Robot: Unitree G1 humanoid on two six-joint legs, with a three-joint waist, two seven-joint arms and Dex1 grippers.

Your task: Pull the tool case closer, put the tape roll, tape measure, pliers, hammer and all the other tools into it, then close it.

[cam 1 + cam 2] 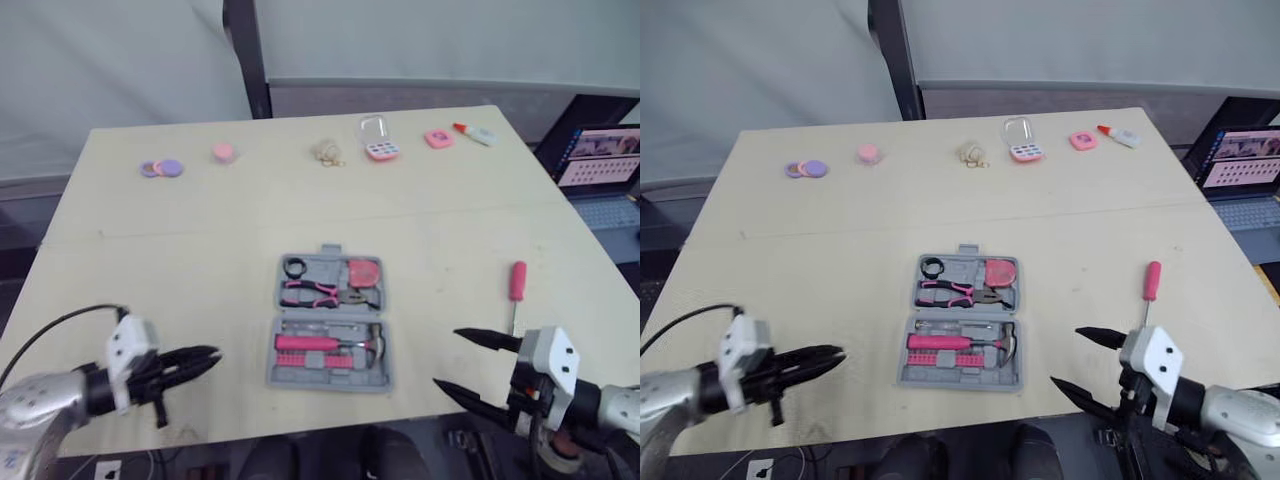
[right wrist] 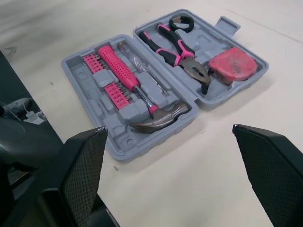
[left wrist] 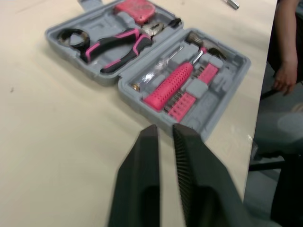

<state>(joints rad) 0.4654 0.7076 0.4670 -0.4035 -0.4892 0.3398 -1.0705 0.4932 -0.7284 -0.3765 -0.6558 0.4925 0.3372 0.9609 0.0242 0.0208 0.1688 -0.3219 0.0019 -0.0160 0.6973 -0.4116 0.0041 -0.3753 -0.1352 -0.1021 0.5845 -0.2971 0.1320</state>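
Observation:
The grey tool case lies open near the table's front edge. Its far half holds a black tape roll, pink-handled pliers and a pink tape measure. Its near half holds a pink-handled hammer and pink bits. A pink-handled screwdriver lies loose on the table to the case's right. My left gripper hovers left of the case with its fingers nearly together and nothing between them. My right gripper stands wide open and empty at the front edge, right of the case and just short of the screwdriver.
Along the table's far side lie purple and pink discs, a pink cap, a tangle of rubber bands, a small pink-and-clear box, a pink sharpener-like item and a glue tube. A laptop sits off the right edge.

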